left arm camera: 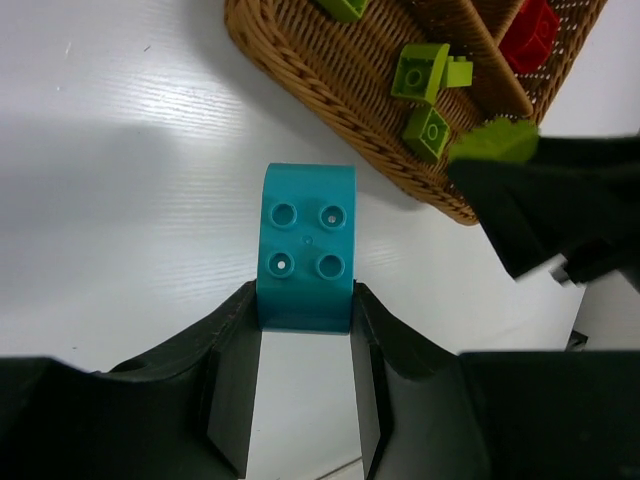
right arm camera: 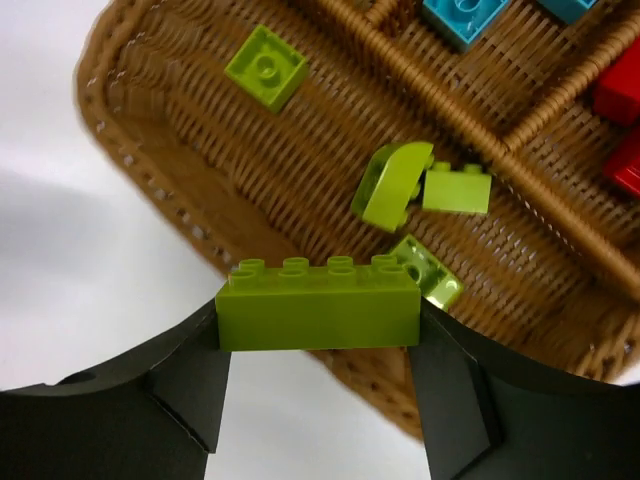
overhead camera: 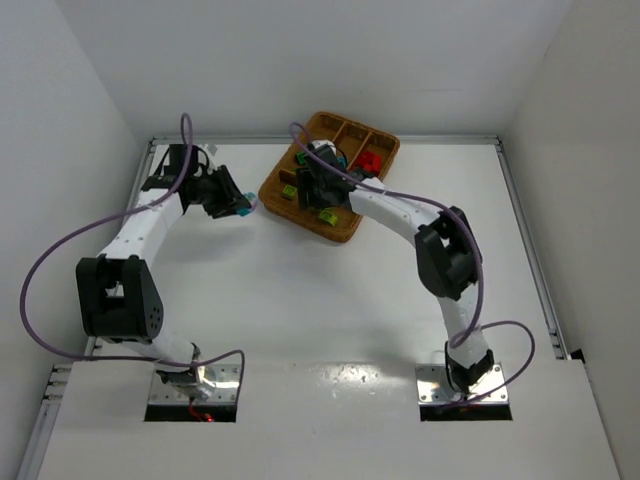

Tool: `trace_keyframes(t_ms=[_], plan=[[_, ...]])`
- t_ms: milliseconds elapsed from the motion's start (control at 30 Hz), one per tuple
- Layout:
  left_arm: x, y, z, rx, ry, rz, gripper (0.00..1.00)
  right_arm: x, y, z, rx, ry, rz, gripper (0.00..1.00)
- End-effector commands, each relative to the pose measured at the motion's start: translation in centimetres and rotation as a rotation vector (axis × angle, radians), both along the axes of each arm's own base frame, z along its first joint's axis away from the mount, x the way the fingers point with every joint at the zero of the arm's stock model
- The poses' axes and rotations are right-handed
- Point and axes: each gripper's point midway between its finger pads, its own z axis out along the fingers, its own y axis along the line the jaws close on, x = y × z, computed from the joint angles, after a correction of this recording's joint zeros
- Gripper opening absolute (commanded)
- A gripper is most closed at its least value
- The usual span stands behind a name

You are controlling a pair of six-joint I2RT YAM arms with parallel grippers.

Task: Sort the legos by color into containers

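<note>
**Ann:** While the sorting is being done, what is pinched by the left claw [left arm camera: 305,312]?

**Ben:** A blue-green brick [left arm camera: 307,240] is pinched over the white table [left arm camera: 120,200], just beside the tray [left arm camera: 330,80], likely so it can be carried in.

**Ann:** And by the right claw [right arm camera: 320,325]?

**Ben:** A long lime brick [right arm camera: 318,300] is pinched over the tray's edge. Lime bricks [right arm camera: 265,65] are kept in that row, so it is probably meant to be dropped there. Blue bricks [right arm camera: 460,15] and red bricks [right arm camera: 625,90] are kept farther back.
</note>
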Motion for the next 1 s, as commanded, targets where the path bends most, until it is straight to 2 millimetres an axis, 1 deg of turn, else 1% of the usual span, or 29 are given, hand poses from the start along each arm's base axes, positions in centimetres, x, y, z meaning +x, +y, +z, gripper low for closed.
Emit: trace_keyframes(t_ms=[0,33,67,100,133,167,200,233,300,333,367,400,433,467,500,533,567,600,633,667,700,733,767,800,833,867,900,933,967], plan=[[1.6,-0.1,4.0,0.027,-0.101,0.003,0.0,2.0,1.3,1.0,0.055,-0.003,-0.005,0.6],[1.7,-0.1,4.0,0.027,-0.094,0.003,0.0,2.6,1.8,1.0,0.073,-0.014,-0.012,0.66],[2.1,-0.5,4.6,0.02,-0.103,0.001,0.0,2.9,2.1,0.7,0.078,-0.02,-0.012,0.75],[2.1,-0.9,5.0,0.019,-0.114,-0.009,0.0,3.2,2.7,0.9,0.096,-0.021,0.002,0.79],[2.5,-1.0,4.9,0.019,-0.111,-0.01,0.0,3.5,2.6,-0.2,0.102,0.01,-0.018,0.83],[2.8,-1.4,4.5,0.02,-0.099,-0.009,0.0,3.9,2.9,0.3,0.115,0.004,-0.023,0.88],[3.2,-2.0,5.1,0.018,-0.115,-0.021,0.0,3.9,2.9,0.4,0.115,0.004,-0.024,0.9],[3.2,-2.0,5.0,0.019,-0.106,-0.021,0.0,3.8,2.8,0.7,0.129,0.0,-0.031,0.91],[3.6,-2.4,5.4,0.017,-0.116,-0.032,0.0,3.4,2.1,2.9,0.151,-0.057,-0.046,0.91],[3.7,-2.3,5.4,0.024,-0.117,-0.025,0.0,2.9,1.4,2.6,0.146,-0.063,-0.054,0.91],[3.7,-2.7,5.0,0.024,-0.108,-0.035,0.0,2.9,0.5,3.4,0.133,-0.09,-0.085,0.91],[3.9,-2.5,5.4,0.032,-0.119,-0.026,0.0,2.7,-0.9,6.1,0.15,-0.135,-0.124,0.88],[4.1,-3.1,5.2,0.032,-0.116,-0.038,0.0,2.4,-2.3,7.1,0.137,-0.161,-0.175,0.86],[4.0,-3.5,5.2,0.031,-0.116,-0.049,0.0,1.6,-4.6,5.8,0.103,-0.188,-0.252,0.83],[4.3,-3.6,5.1,0.031,-0.113,-0.049,0.0,0.7,-5.6,6.4,0.113,-0.216,-0.267,0.83],[4.6,-4.4,5.7,0.028,-0.142,-0.065,0.0,-1.5,-8.1,7.0,0.116,-0.235,-0.288,0.81],[5.1,-4.9,5.2,0.028,-0.136,-0.076,0.0,-2.0,-9.8,7.6,0.139,-0.256,-0.343,0.81],[5.7,-6.3,6.2,0.022,-0.171,-0.103,0.0,-3.1,-10.9,7.7,0.137,-0.257,-0.366,0.81],[6.1,-7.1,6.3,0.02,-0.178,-0.119,0.0,-4.5,-12.9,8.1,0.135,-0.263,-0.403,0.81],[6.6,-8.7,5.0,0.03,-0.156,-0.145,0.0,-5.4,-14.5,7.9,0.108,-0.254,-0.44,0.82],[8.0,-9.7,6.4,0.029,-0.202,-0.153,0.0,-6.6,-15.6,8.3,0.103,-0.263,-0.452,0.84],[8.7,-10.4,6.3,0.034,-0.211,-0.172,0.0,-7.1,-15.9,7.3,0.079,-0.24,-0.451,0.84],[9.3,-11.3,6.1,0.032,-0.213,-0.184,0.0,-7.8,-16.6,8.5,0.093,-0.257,-0.467,0.85],[10.4,-12.0,3.7,0.045,-0.18,-0.203,0.0,-8.7,-17.1,8.3,0.067,-0.233,-0.466,0.85],[11.8,-13.2,5.3,0.036,-0.228,-0.215,0.0,-9.0,-17.9,8.5,0.06,-0.228,-0.489,0.86],[12.7,-13.6,5.1,0.032,-0.239,-0.229,0.0,-9.5,-18.2,8.6,0.061,-0.219,-0.495,0.86],[13.6,-15.3,2.5,0.035,-0.204,-0.255,0.0,-10.5,-19.0,8.8,0.05,-0.21,-0.506,0.88],[15.2,-16.4,4.5,0.023,-0.268,-0.261,0.0,-10.9,-19.4,9.3,0.058,-0.216,-0.521,0.88],[16.0,-17.2,4.2,0.019,-0.279,-0.27,0.0,-11.5,-19.7,9.1,0.055,-0.213,-0.521,0.89]])
